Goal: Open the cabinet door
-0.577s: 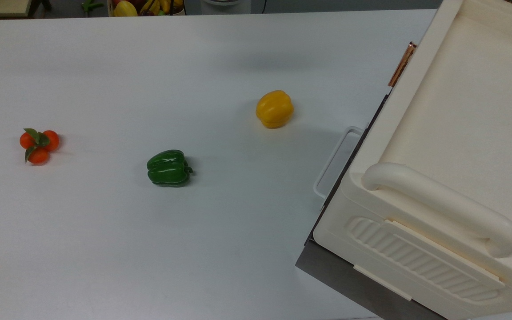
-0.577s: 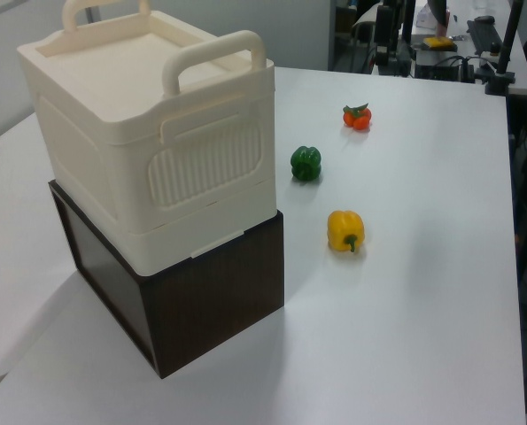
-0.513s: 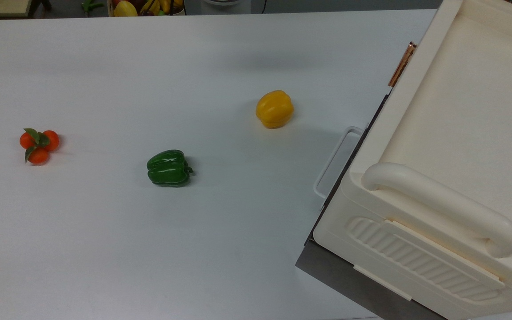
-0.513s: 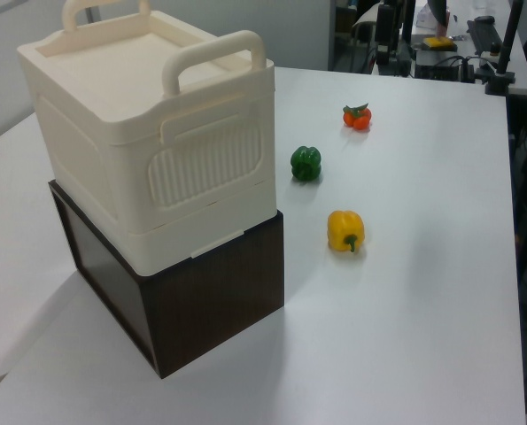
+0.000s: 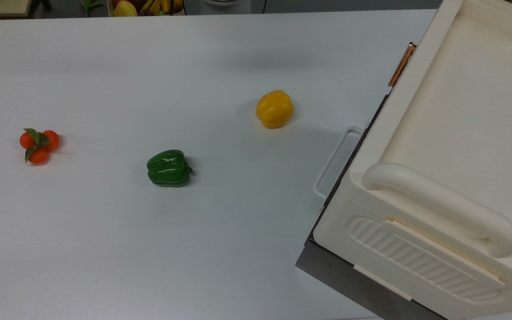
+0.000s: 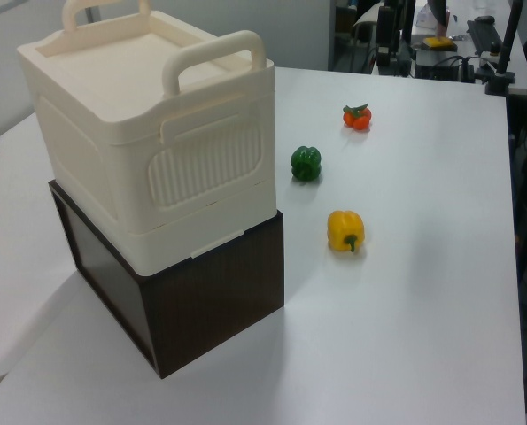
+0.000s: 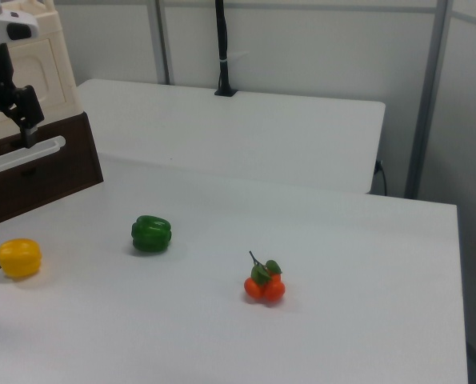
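The claw [image 7: 7, 128], black fingers spread, is hovering at the right view's far left, just before the cabinet door [image 7: 39, 70], a dark brown wood-grain panel. Its slim copper-coloured bar handle [image 5: 402, 64] is offering little purchase: the claw risks slipping off, or catching the white loop handle [image 7: 22, 156] on the same panel.
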Robot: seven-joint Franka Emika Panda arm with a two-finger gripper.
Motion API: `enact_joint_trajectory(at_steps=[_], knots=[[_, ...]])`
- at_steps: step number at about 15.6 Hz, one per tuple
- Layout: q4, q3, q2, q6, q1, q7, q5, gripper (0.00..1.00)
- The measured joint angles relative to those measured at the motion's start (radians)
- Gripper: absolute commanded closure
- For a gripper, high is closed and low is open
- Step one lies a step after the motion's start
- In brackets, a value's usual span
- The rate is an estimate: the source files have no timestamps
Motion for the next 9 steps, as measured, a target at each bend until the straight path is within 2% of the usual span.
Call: enact_joint_trajectory(at_steps=[9], knots=[[-0.001, 0.000, -0.006, 0.000, 0.002, -0.014, 0.000, 0.00]])
